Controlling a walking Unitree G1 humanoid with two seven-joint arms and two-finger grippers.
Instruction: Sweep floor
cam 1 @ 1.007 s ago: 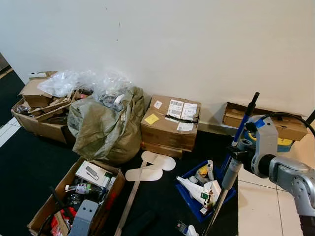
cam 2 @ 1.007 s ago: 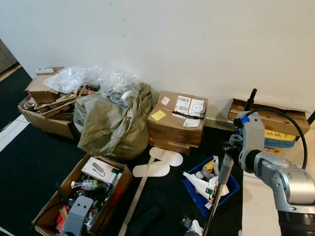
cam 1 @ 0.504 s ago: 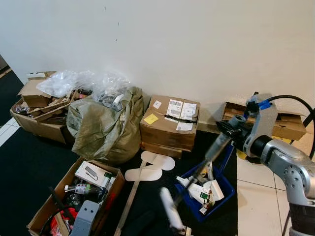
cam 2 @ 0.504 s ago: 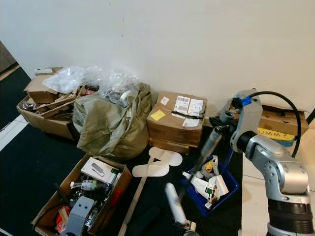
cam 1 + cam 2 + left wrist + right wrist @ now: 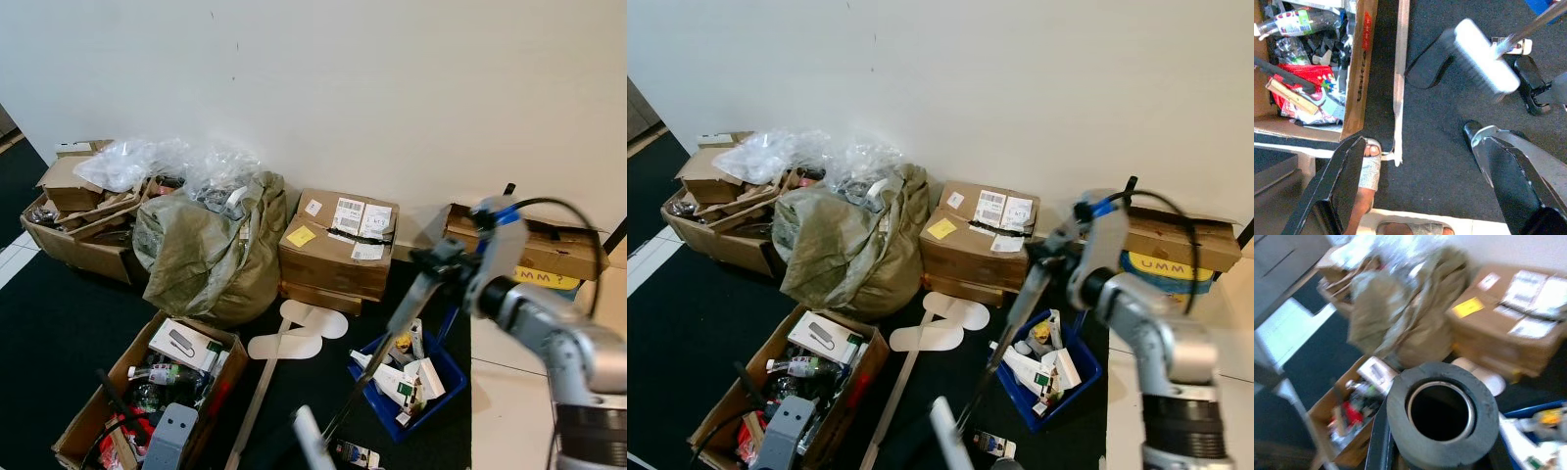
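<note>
One broom (image 5: 364,377) slants down leftward from the right pincer (image 5: 438,262).

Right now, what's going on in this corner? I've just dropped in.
The robot is sweeping. Its right gripper holds the broom handle near the top, slanted down toward the robot's left, with the white brush head over the black carpet, beside the open cardboard box of odds and ends. The blue bin stands out on the carpet, the sealed box and the green sack along the wall. The left gripper hangs low with its jaws open, above a person's sandalled foot.
</note>
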